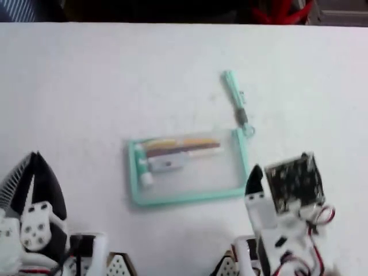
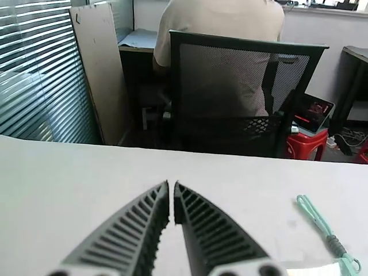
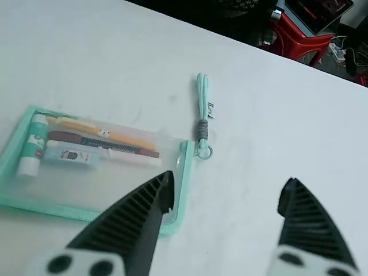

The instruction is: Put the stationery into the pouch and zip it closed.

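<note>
A clear pouch with a mint-green border [image 1: 187, 198] [image 3: 11, 198] lies flat mid-table. Inside it lie pens, a glue stick and an eraser [image 1: 172, 154] [image 3: 86, 146]. Its mint strap [image 1: 234, 95] [image 3: 201, 103] [image 2: 322, 227] trails away from the corner by the zip end. My right gripper [image 1: 253, 178] [image 3: 227, 195] hovers open just beside the pouch's right end, one finger [image 3: 146, 210] over its near corner. My left gripper [image 2: 171, 198] [image 1: 35, 158] is shut on nothing at the table's front left, well away from the pouch.
The white table [image 1: 86, 86] has free room at the back and left. Beyond its far edge a person sits in a black mesh chair [image 2: 230, 92], with blinds [image 2: 34, 69] and a red stool [image 2: 307, 144] nearby.
</note>
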Available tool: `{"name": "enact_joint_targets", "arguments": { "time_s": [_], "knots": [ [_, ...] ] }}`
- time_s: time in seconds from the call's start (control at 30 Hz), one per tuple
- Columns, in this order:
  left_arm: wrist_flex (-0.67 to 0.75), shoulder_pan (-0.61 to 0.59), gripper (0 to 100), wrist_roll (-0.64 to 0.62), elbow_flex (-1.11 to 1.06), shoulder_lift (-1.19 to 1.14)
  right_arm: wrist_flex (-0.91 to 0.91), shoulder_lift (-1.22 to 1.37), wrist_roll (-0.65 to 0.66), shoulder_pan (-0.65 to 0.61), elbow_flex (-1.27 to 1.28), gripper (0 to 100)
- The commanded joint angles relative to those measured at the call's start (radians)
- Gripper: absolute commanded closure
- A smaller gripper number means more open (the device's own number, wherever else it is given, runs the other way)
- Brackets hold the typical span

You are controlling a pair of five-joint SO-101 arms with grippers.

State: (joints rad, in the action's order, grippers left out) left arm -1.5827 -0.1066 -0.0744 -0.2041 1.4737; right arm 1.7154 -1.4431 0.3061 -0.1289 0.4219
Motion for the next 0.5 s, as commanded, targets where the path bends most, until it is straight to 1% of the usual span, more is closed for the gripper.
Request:
{"name": "enact_joint_targets", "arguments": {
  "time_s": [0.0,0.1,0.13,0.2,0.3,0.37,0.47],
  "knots": [
    [0.133,-0.002,96,0.014,-0.253,0.191,-0.035,-0.16,0.003,-0.005,0.121,70.6],
    [0.253,-0.007,96,0.015,-0.48,0.366,-0.096,-0.297,0.003,-0.005,0.219,70.6],
    [0.275,-0.008,96,0.018,-0.528,0.383,-0.119,-0.341,0.005,-0.005,0.249,70.6],
    [0.285,-0.008,96,0.054,-0.601,0.349,-0.139,-0.371,0.008,-0.005,0.281,70.6],
    [0.288,-0.001,96,0.114,-0.701,0.344,-0.143,-0.344,0.011,-0.005,0.322,70.5],
    [0.322,-0.007,96,0.143,-0.793,0.348,-0.15,-0.357,0.011,-0.005,0.376,70.5],
    [0.374,-0.007,96,0.164,-0.971,0.348,-0.225,-0.36,0.011,-0.005,0.505,70.5]
  ]
}}
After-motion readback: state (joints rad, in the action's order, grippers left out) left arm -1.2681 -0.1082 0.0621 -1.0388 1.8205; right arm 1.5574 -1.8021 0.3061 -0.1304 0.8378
